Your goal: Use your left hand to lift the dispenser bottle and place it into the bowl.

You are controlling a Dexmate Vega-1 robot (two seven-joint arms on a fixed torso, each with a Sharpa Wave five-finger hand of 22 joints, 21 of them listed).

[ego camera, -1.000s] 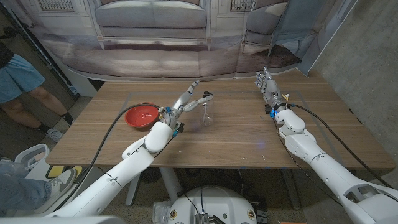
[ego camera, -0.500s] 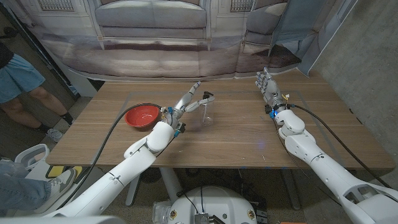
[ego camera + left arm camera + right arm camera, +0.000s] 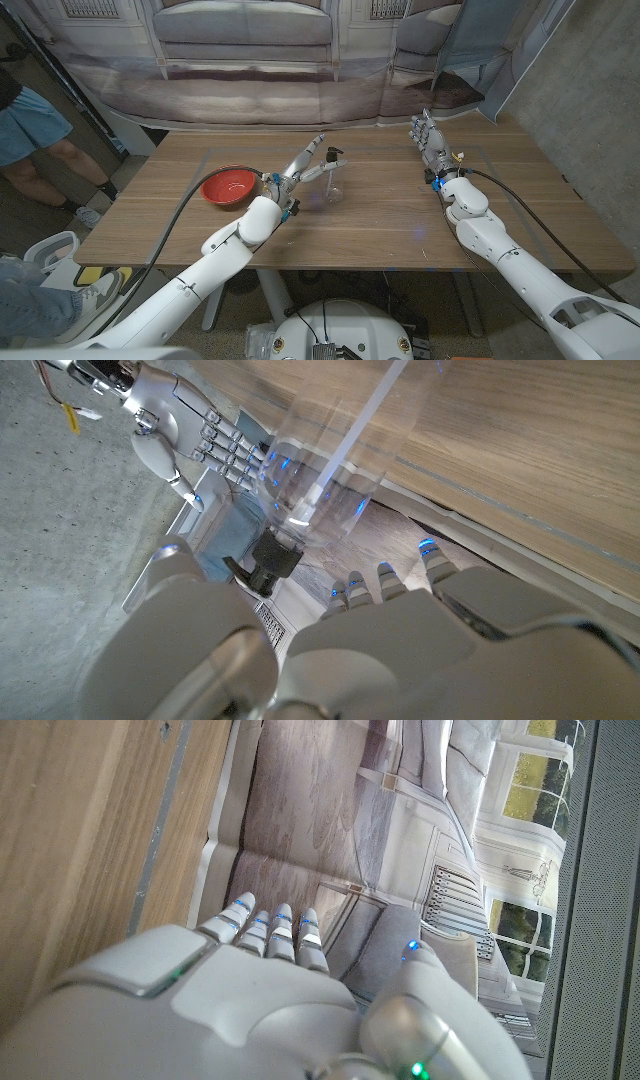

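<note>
Clear plastic dispenser bottle (image 3: pixel 334 177), black pump top, upright on wood-grain table (image 3: pixel 400 220) right of glossy red round bowl (image 3: pixel 229 187); left hand (image 3: pixel 300 165) beside it, fingers spread, grasping nothing; right hand (image 3: pixel 428 138) released.

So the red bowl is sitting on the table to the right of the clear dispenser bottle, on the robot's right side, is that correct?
Not quite. The red bowl is on the table, but it sits to the left of the clear dispenser bottle, on the robot's left side. The head view shows this, with the left hand between them, next to the bottle.
</note>
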